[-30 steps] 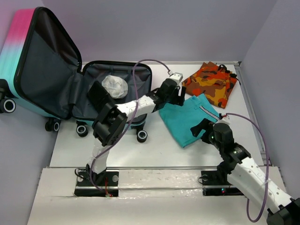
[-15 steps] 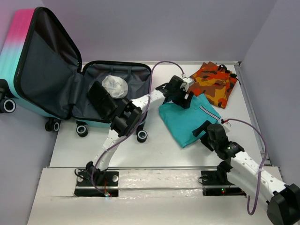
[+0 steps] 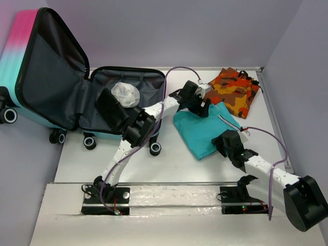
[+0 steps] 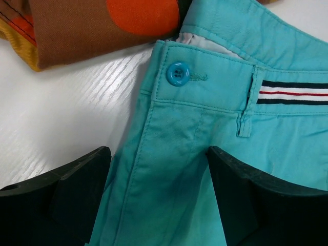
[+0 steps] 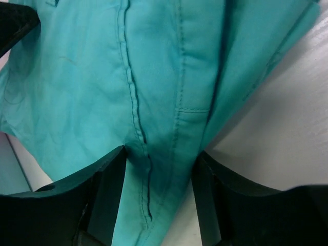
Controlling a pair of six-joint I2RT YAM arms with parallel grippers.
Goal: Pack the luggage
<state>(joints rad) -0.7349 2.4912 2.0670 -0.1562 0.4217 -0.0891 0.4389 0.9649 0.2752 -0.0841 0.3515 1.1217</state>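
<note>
At the left gripper (image 4: 159, 154): jaws spread wide, black fingers (image 4: 77, 195) set down either side of the waistband of folded teal cotton shorts (image 4: 205, 133), nothing clamped. Just past the fingertips, on that waistband, a round teal button (image 4: 179, 74) and a navy, white and red striped ribbon tab (image 4: 292, 93).

At the right gripper (image 5: 160, 154): jaws roughly half closed, a fold of the shorts' cloth bunched between and touching both black fingers (image 5: 102, 205). Truly pinched or only bracketed, cannot tell. Placed at the shorts' near right corner, opposite the left gripper at their far left corner.

Touching the shorts' far right edge: a folded orange, brown and black camouflage garment (image 3: 233, 91). Beneath the shorts: a white wood-grain tabletop (image 3: 169, 164).

Left of the shorts, near but apart: the luggage (image 3: 15, 51), a small hard-shell suitcase lying open. Base half flat on the tabletop, lined in dark fabric, black wheels (image 3: 155, 148) along its near edge. Lid half propped upright, farther left from the shorts, outer shell shading from pink at the top to teal below, dark lining inside. In the base, a crumpled white bundle (image 3: 125, 94).
</note>
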